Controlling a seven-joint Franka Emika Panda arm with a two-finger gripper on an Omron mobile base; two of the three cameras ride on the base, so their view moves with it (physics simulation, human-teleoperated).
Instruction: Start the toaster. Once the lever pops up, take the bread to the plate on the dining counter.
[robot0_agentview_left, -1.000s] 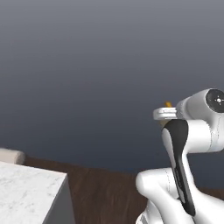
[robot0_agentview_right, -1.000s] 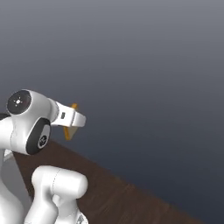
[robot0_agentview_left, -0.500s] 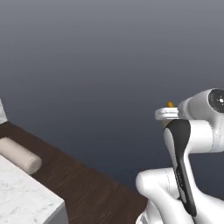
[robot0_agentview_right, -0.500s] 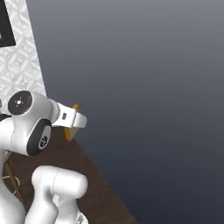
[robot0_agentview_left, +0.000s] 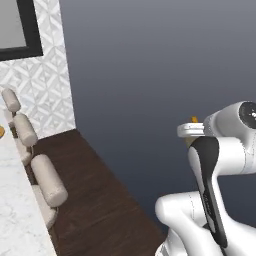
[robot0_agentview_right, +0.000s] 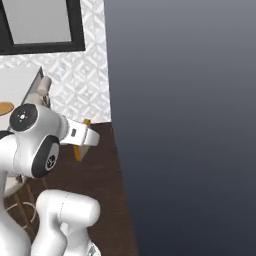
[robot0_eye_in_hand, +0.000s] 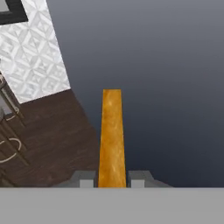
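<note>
My gripper is shut on the bread, a thin orange-brown slice seen edge-on and standing straight up between the two fingertips. In the right base view the bread sticks out past the white hand, held high above the dark wood floor. The orange-brown plate lies on the white dining counter at the far left, well away from the gripper. That marble dining counter also runs along the lower left of the left base view. The toaster and the lever are out of view.
Beige-cushioned stools line the counter's edge over the dark floor. A white patterned tile wall with a black frame stands behind. A plain grey backdrop shows beyond the floor's edge on the right.
The whole picture has shifted as the base turned: the tiled wall, the stools, the counter and the plate have come into view. The arm keeps its pose with the bread held.
</note>
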